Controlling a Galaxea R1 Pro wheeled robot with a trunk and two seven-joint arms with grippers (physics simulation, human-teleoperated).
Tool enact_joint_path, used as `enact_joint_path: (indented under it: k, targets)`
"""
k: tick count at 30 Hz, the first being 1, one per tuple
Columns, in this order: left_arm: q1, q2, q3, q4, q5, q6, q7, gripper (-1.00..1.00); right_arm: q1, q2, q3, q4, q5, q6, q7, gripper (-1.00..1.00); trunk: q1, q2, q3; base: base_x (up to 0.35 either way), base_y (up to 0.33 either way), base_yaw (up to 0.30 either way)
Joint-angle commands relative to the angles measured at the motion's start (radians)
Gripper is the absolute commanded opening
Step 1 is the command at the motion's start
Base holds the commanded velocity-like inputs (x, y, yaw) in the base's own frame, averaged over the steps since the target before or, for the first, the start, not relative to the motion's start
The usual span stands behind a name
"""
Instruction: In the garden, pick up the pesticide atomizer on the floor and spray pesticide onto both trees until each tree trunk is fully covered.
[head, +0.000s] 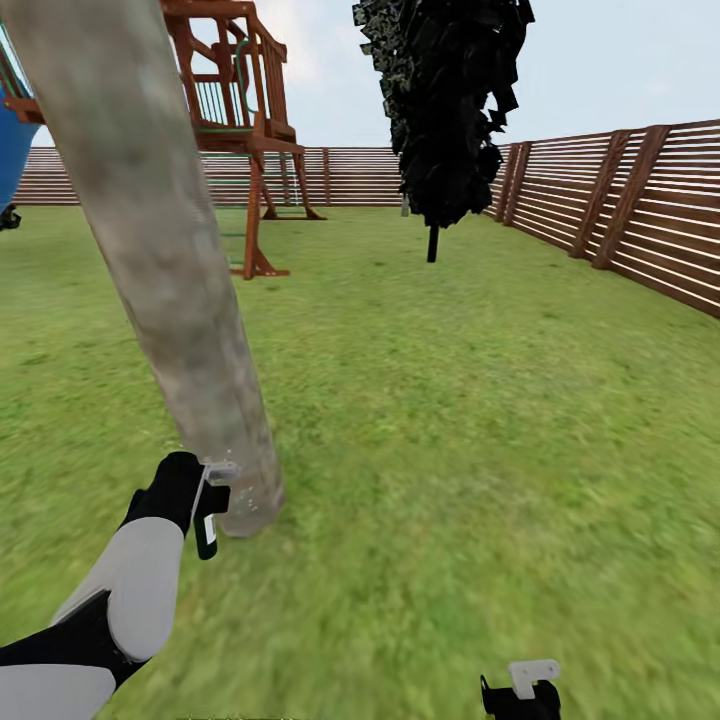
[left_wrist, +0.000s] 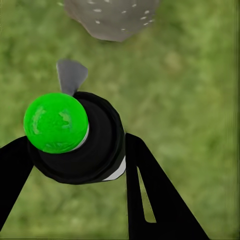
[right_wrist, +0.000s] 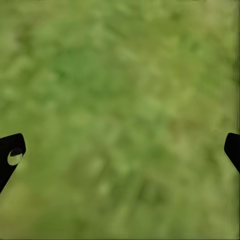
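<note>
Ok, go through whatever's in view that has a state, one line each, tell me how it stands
Left gripper: shut on the spray bottle.
Spray bottle: held upright off the grass, close beside the trunk's base, nozzle toward it.
Tree trunk: leaning in the head view, whitish specks near its base.
Right gripper: open, holding nothing, over grass.
Dark tree: standing upright by the fence.
Playhouse: standing on the lawn.

A wooden playhouse (head: 240, 110) stands far off on the lawn (head: 450, 400) — a dark narrow tree (head: 445, 100) beside it. A brown slat fence (head: 620, 200) rings the grass — a blue shape (head: 12, 150) at the edge.
</note>
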Motion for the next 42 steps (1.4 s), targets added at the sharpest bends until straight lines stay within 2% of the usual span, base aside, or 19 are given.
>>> enact_joint_path:
  k: [1,6,10,16,32,42]
  targets:
    - [-0.002,-0.001,0.008,-0.002,-0.011,0.002,-0.008,-1.0,0.0,0.0,0.008,0.0,0.0,-0.001,-0.007,1.0,0.0,0.0,-0.001,0.0,-0.269,0.218]
    - [-0.005,0.0,0.012,-0.008,-0.012,0.002,-0.008,-1.0,0.0,0.001,0.008,0.0,0.001,-0.001,-0.007,1.0,0.0,0.0,-0.001,0.001,-0.269,0.267]
    - [-0.007,-0.001,0.012,-0.059,-0.011,0.004,-0.01,-1.0,0.0,0.001,0.008,0.001,0.001,-0.001,-0.007,1.0,0.0,0.0,-0.001,0.157,-0.217,0.277]
    - [-0.008,-0.003,0.008,-0.066,-0.011,0.005,-0.01,-1.0,0.0,0.001,0.008,0.001,0.001,-0.001,-0.007,1.0,0.0,0.0,-0.001,0.076,-0.046,0.256]
    - [-0.008,-0.006,0.01,-0.066,-0.011,0.005,-0.01,-1.0,0.0,0.001,0.008,0.001,0.001,-0.002,-0.006,1.0,0.0,0.0,-0.001,0.0,-0.257,0.012]
    - [-0.011,-0.007,0.009,-0.067,-0.011,0.005,-0.01,-1.0,0.0,0.001,0.008,0.001,0.001,-0.002,-0.007,1.0,0.0,0.0,-0.001,0.0,-0.272,0.195]
